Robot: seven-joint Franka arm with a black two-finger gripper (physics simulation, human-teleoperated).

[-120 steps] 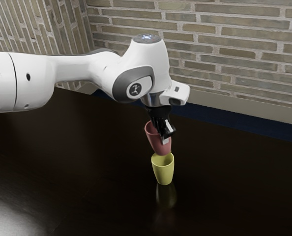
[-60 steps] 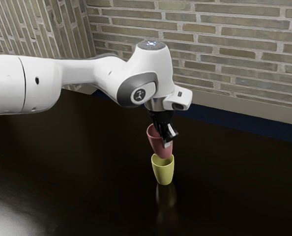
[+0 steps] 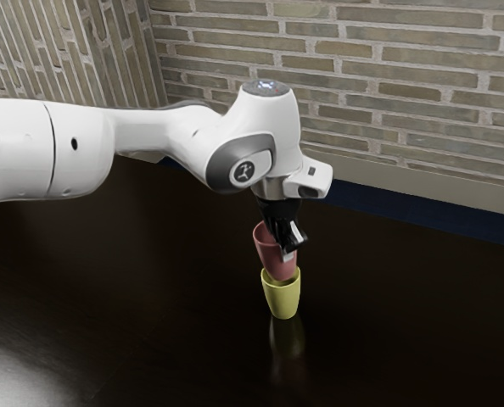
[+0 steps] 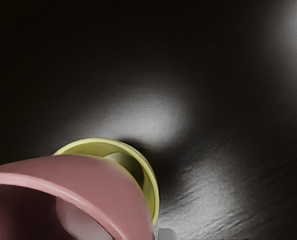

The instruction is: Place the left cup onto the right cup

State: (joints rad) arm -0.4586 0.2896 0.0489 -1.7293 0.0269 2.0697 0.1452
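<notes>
The arm (image 3: 108,144) is glossy white, made of thick, rounded shells with small dark dots on the widest one. A grey joint cap (image 3: 245,170) bears a little white logo. A faint bluish light (image 3: 265,86) sits on top of the wrist. The boxy white hand block (image 3: 310,179) has a dark slot, and the slim jaws below are black with a pale tip.

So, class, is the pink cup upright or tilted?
Tilted: the pink cup leans toward the exterior view's left, base over the yellow cup, in the gripper.
</notes>
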